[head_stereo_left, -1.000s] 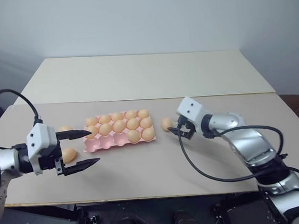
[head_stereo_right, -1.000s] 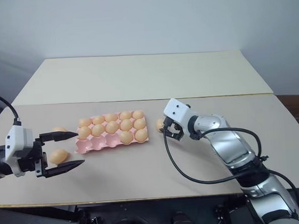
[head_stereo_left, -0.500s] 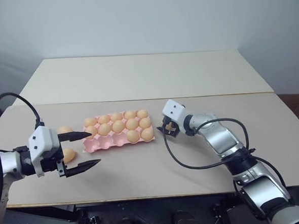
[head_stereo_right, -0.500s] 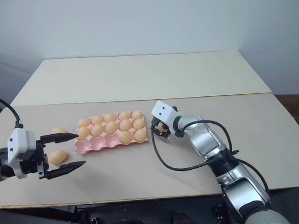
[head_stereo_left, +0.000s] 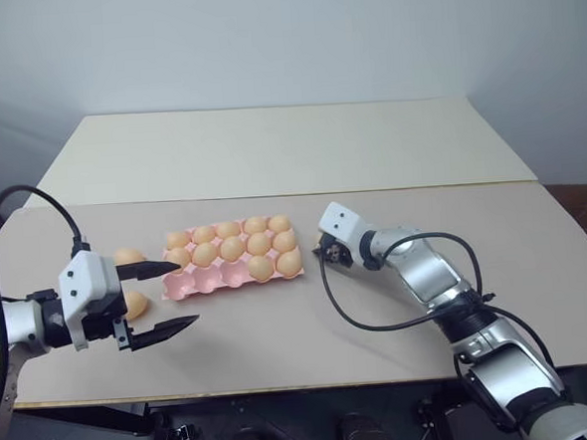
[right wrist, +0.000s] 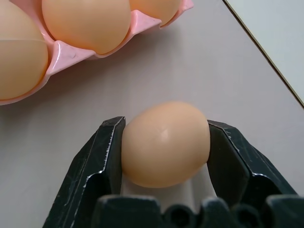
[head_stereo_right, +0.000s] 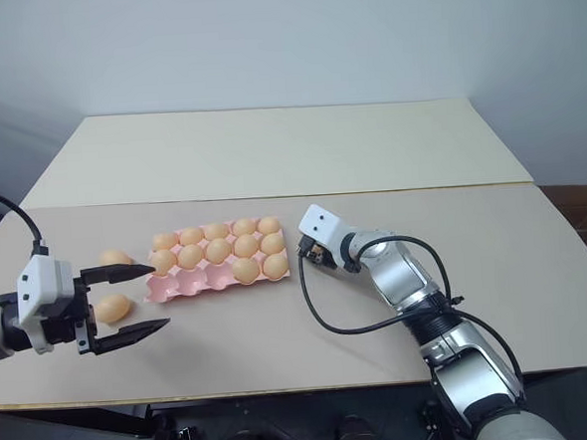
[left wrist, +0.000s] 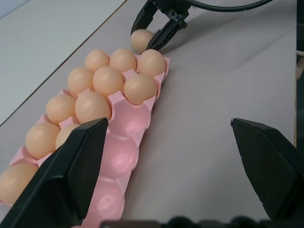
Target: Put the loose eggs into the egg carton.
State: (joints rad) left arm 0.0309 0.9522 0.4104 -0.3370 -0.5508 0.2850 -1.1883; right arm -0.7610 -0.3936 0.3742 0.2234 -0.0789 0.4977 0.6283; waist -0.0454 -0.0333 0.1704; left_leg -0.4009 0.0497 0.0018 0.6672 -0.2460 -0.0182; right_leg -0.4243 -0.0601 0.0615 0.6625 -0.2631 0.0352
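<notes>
Right gripper point(right wrist: 164, 142) pinches an egg point(right wrist: 165, 143) on the table at the carton's point(head_stereo_left: 199, 280) three o'clock, left gripper point(head_stereo_left: 157, 296) gapes empty; seemingly a rounded-side grip, so a lift could squirt it loose.

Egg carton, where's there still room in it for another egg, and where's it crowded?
The egg carton has bare cups along its near row, towards the left gripper. The two far rows are packed with eggs. Just past the carton's right end it is tight: the right gripper is closed on a loose egg there.
</notes>
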